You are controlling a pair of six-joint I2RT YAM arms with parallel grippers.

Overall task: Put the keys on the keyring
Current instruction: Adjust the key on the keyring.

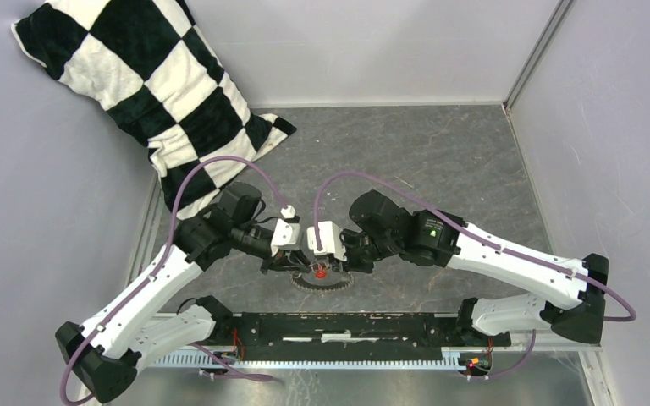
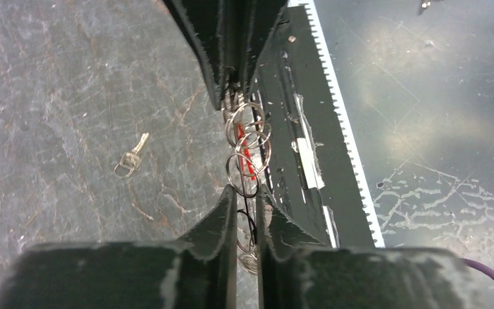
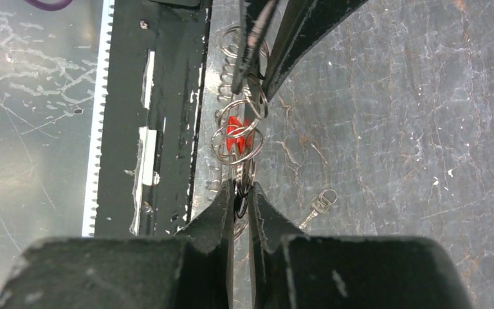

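Early | your L claw (image 2: 247, 193) & R claw (image 3: 243, 190) both pinch near-closed on jagged silver-ring keyring (image 2: 246, 148) | tiny silver-grey metal key (image 2: 128, 159) lies apart (not threaded yet)

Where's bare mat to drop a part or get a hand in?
Free: the grey mat from the checkered pillow across to the right wall, at the far side. Crowded: centre front by the rail, where left gripper and right gripper pinch the keyring, key lying just beyond.
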